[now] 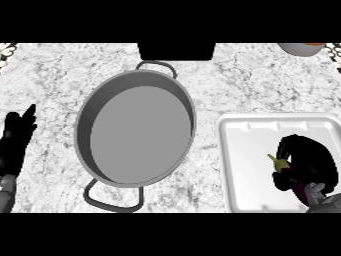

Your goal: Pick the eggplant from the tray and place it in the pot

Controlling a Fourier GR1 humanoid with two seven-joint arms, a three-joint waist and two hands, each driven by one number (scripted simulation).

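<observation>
The right hand (309, 162) curls around the eggplant (278, 161) over the white tray (239, 150) at 4 o'clock. The grey pot (136, 129) stands centre, nothing between. The left hand (14, 140) rests at 9 o'clock, fingers straight.

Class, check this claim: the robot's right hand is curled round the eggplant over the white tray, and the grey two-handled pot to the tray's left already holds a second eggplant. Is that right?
Not quite. In the head view the grey two-handled pot holds nothing. The rest stands: the right hand is curled round the eggplant over the white tray, and the pot lies to the tray's left.
</observation>
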